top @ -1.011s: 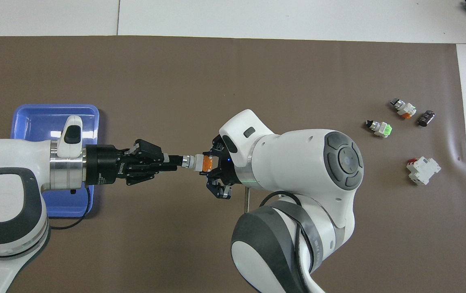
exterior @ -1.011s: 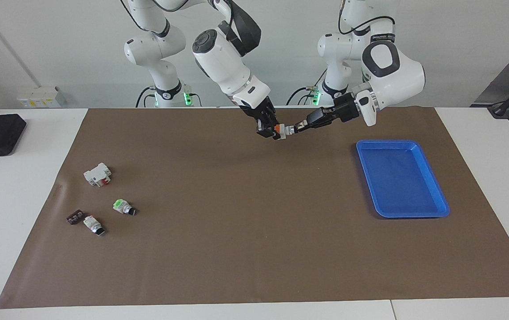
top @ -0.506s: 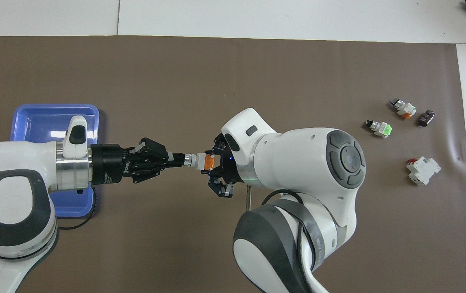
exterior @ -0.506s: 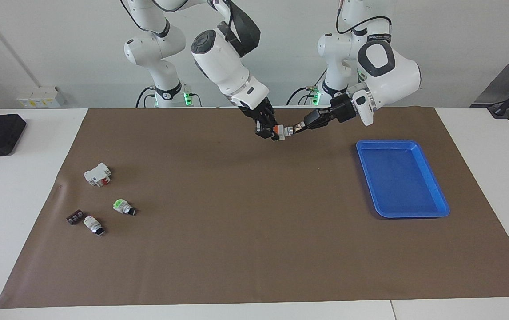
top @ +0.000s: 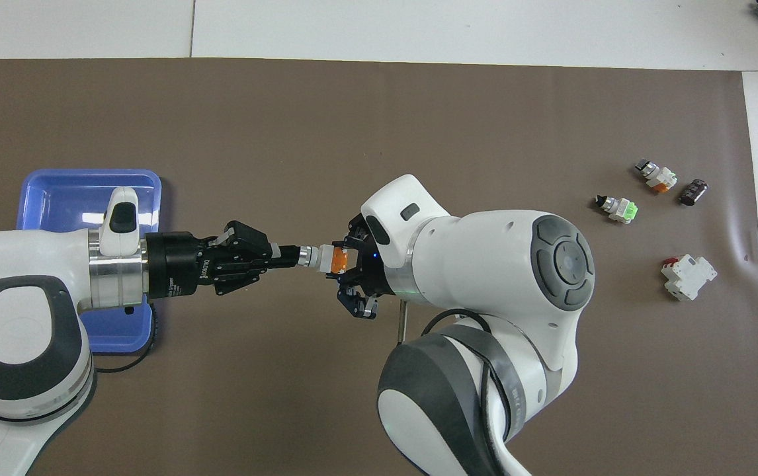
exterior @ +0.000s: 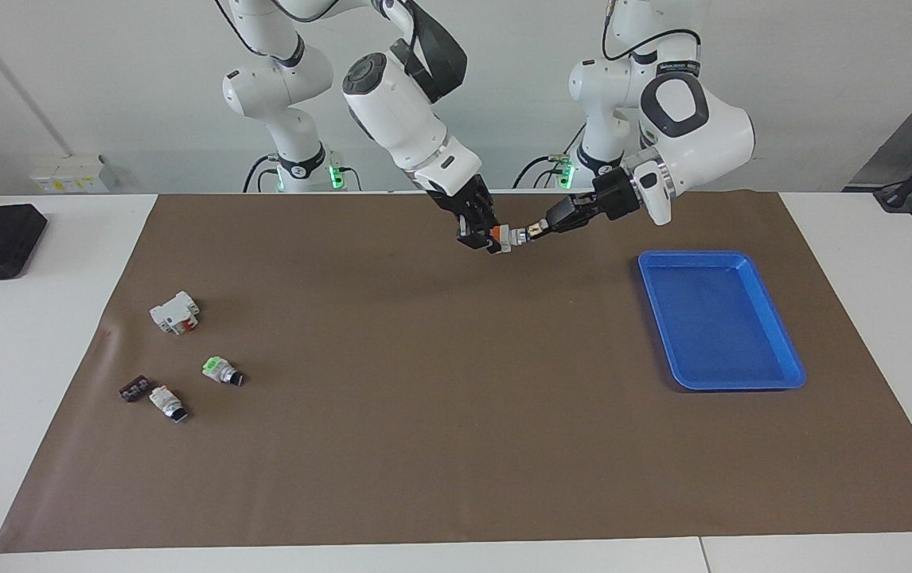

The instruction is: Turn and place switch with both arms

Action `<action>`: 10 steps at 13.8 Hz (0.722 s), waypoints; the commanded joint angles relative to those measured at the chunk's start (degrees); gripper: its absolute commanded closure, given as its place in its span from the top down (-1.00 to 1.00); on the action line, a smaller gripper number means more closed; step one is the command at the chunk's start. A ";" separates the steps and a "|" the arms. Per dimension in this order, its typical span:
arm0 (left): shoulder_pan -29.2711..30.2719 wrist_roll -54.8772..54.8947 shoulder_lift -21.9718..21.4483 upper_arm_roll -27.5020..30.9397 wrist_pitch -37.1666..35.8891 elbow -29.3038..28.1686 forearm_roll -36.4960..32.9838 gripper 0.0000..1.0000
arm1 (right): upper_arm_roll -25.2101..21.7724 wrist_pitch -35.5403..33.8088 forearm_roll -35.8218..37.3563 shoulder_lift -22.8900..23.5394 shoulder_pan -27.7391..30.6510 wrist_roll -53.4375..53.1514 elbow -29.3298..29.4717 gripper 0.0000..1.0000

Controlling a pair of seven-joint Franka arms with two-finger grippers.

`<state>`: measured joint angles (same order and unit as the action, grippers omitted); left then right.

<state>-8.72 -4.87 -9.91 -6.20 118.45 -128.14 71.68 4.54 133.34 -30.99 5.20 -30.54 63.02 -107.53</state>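
Observation:
The switch (exterior: 506,235) (top: 327,258), white with an orange block, is held up in the air between both grippers, over the middle of the brown mat. My right gripper (exterior: 485,237) (top: 347,268) is shut on its orange end. My left gripper (exterior: 532,230) (top: 290,255) reaches in level from the tray's side and is shut on the black knob end.
A blue tray (exterior: 719,318) (top: 61,198) lies toward the left arm's end. Toward the right arm's end lie a green-ended switch (exterior: 217,368) (top: 619,209), another orange-ended switch (exterior: 165,400) (top: 655,176), a small dark part (exterior: 134,389) (top: 692,192) and a white block with a red mark (exterior: 175,312) (top: 688,276).
Both grippers have shifted slightly with the switch still held between them. The left arm's elbow and wrist have hardly moved.

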 commanded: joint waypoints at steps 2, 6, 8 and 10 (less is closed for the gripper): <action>-3.93 -3.62 -0.64 0.05 6.07 -1.50 0.91 -1.00 | 0.38 1.93 0.85 -0.19 -0.31 -2.29 0.13 -1.00; -4.63 -12.24 -0.46 0.05 8.54 -0.80 0.48 -1.00 | 0.38 1.93 0.85 -0.19 -0.31 -2.29 0.13 -1.00; -4.72 -18.21 0.15 -0.04 9.60 0.25 0.21 -1.00 | 0.38 1.93 0.85 -0.19 -0.31 -2.29 0.13 -1.00; -4.81 -25.06 0.33 -0.13 10.74 1.40 -0.58 -1.00 | 0.38 1.93 0.85 -0.19 -0.31 -2.29 0.13 -1.00</action>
<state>-11.80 -23.27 -9.99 -6.33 125.63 -127.82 71.48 3.95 134.96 -30.10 5.23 -30.37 62.67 -107.79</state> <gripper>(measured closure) 0.899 0.595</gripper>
